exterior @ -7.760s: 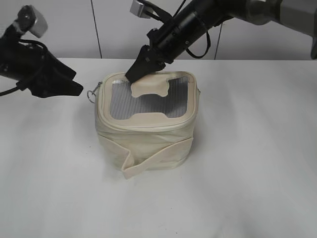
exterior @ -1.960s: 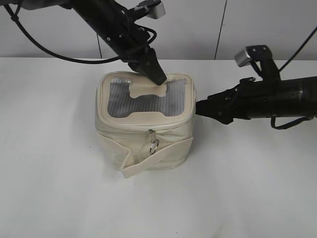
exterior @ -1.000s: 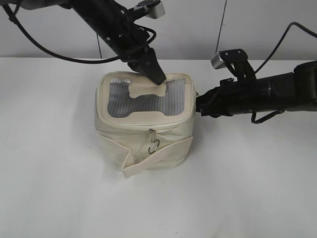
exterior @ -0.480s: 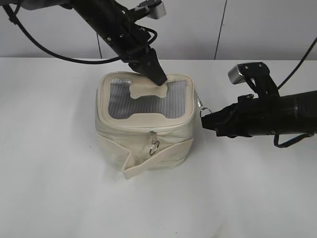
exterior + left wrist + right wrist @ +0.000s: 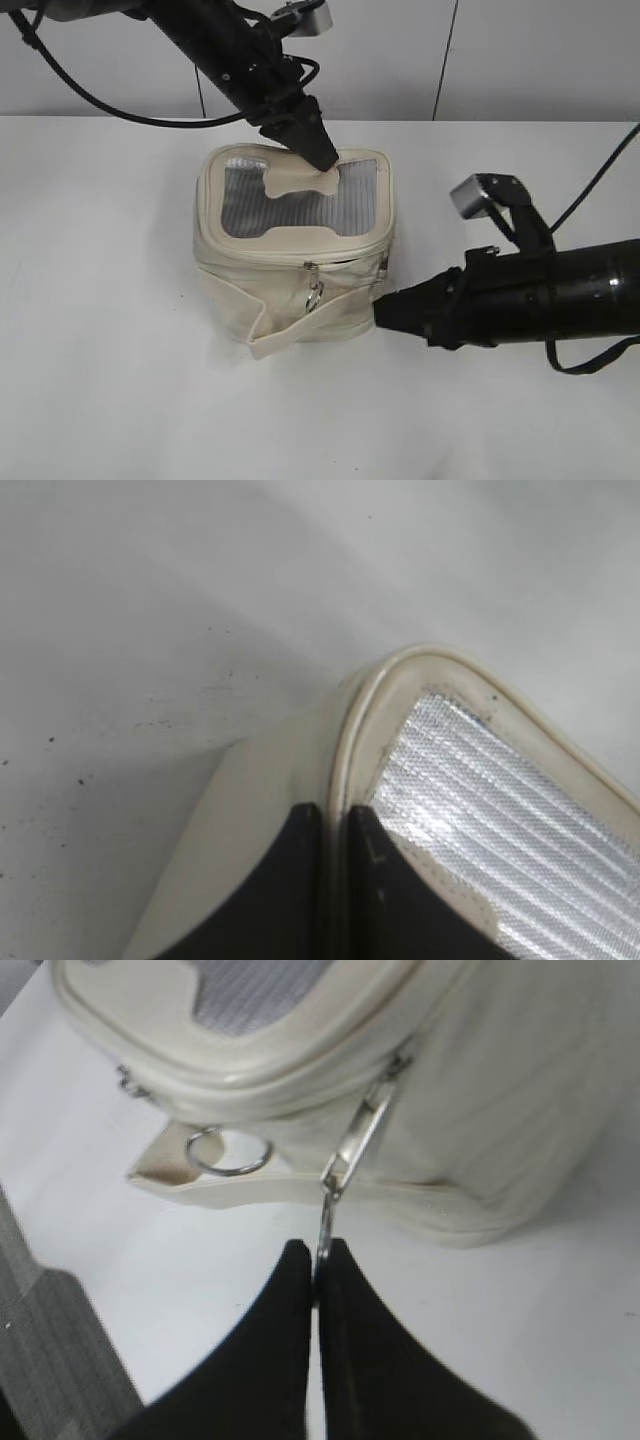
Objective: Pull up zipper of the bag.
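Right gripper (image 5: 317, 1260), at six o'clock, pinches the silver zipper (image 5: 352, 1150) pull taut; it runs toward one o'clock to the cream bag (image 5: 500, 1110). A loose ring (image 5: 228, 1152) hangs at nine o'clock.

In the left wrist view we see only one rounded corner of the small boxy cream fabric bag (image 5: 300, 780); the rest is cut off. In the exterior view, the right black fingers (image 5: 385, 312) don't fully hide the silver zipper pull they meet.

Both black arms carry silver camera blocks, looping black cables, tapered tools.
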Robot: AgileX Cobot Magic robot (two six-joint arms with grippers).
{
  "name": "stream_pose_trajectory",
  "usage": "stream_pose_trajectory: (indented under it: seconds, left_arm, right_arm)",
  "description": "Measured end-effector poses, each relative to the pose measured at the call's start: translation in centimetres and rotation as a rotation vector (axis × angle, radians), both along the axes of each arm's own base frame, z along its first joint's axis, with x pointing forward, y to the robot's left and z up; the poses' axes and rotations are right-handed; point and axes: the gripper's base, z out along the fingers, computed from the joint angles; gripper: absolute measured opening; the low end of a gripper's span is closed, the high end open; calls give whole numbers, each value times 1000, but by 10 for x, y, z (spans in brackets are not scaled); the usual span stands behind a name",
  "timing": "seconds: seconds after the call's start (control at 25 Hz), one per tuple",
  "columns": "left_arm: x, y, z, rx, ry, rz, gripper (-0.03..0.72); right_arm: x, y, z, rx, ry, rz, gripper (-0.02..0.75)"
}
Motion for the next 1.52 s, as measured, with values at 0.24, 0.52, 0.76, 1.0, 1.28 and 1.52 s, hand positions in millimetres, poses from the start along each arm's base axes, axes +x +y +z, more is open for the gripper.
stream_pose_trajectory:
  seconds: [0.24,0.52,0.76,1.0,1.28,1.52]
  left_arm:
    - [0,-1,-1,-6,29,44,44]
    - [0,-1,-1,-10,33,48,60]
    - [6,3,6,-35,21,131,301]
    - [6,33,56,-23,-59,255,263]
    - [-28,82,105,66,-172,457,241]
    - [-107,123,116,74,-276,610,237]
  right_arm:
    - [-21,56,9,-22,-32,142,9]
    - [-16,89,17,-85,-48,104,36]
    - [-7,58,10,-120,131,75,475]
    - [19,-11,16,-103,295,-66,537]
    - [42,-73,67,-185,241,-280,531]
    - [19,-83,107,-262,207,-360,528]
